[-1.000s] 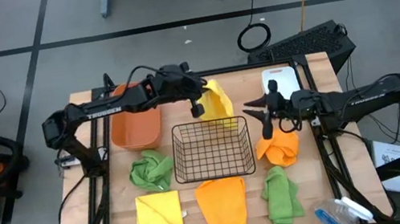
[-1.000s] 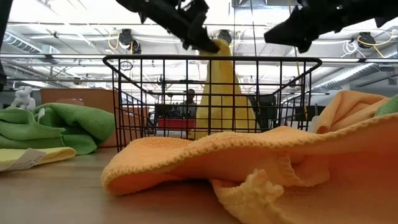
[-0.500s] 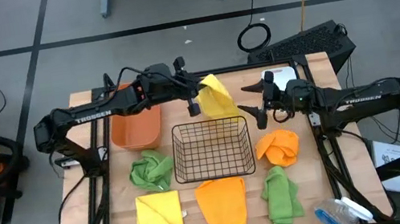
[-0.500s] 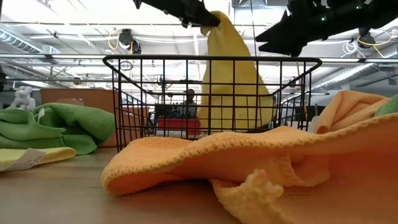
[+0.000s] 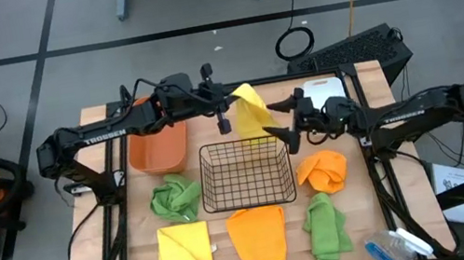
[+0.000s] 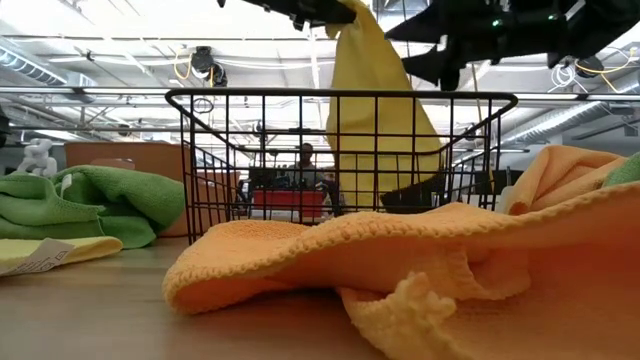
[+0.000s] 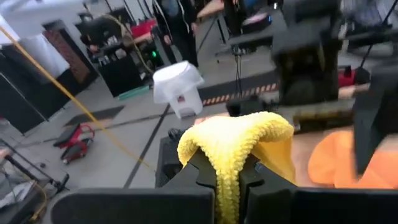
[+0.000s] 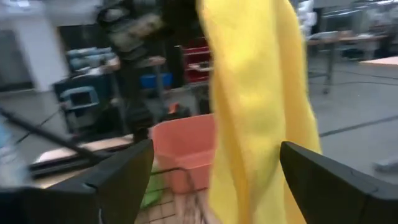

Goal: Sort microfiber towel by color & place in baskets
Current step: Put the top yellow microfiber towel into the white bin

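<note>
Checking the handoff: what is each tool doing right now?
Left tool: closed on the yellow towel, holding it up above the wire basket.
Right tool: open beside the towel, holding nothing.

high: overhead, straight down, whole surface [image 5: 129, 251] | low: surface height, level, close behind orange towel [image 6: 330, 250], facing wire basket [image 6: 340, 150] | wrists: each close on hanging yellow towel [image 8: 255, 99] | shared: basket [image 5: 247, 173], yellow towel [image 5: 253, 112]
</note>
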You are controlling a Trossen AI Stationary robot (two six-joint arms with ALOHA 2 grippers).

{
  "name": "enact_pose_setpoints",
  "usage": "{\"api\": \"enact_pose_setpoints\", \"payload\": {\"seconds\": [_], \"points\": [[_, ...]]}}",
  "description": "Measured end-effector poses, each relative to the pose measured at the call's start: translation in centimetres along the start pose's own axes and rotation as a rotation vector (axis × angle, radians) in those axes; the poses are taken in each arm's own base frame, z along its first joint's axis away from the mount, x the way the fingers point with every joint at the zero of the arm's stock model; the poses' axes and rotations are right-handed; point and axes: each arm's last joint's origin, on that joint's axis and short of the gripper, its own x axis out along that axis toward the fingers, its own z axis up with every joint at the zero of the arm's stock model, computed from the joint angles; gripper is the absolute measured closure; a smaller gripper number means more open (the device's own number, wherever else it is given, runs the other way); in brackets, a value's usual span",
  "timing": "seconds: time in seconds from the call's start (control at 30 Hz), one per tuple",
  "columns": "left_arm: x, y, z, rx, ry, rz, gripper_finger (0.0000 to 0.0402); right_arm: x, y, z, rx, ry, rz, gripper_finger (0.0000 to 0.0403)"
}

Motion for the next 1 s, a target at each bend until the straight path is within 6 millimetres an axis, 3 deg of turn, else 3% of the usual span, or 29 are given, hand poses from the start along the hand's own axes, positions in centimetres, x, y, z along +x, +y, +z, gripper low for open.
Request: {"api": "enact_pose_setpoints", "payload": {"seconds": [0.17,0.43,0.6,0.83,1.0], "points": [[0.0,-0.4,0.7,-0.011,-0.072,-0.05,0.0395,1.9,0.2,-0.9,-0.022,-0.037,-0.12,0.0062],[0.0,-1.1,0.9,-0.037,-0.073,-0.075,0.0395,6.8,1.5,-0.7,-0.14,0.007,-0.083,0.0093],[0.0,-2.0,0.8,-0.044,-0.039,-0.111,0.0394,8.7,1.8,-1.2,-0.16,0.052,-0.089,0.0182],[-0.1,-3.1,0.4,-0.066,0.032,-0.162,0.0381,8.5,1.8,-0.9,-0.216,0.084,-0.096,0.0381],[-0.7,-3.2,0.4,-0.105,0.096,-0.135,0.0379,7.1,1.4,0.8,-0.273,0.109,-0.151,0.0392]]}}
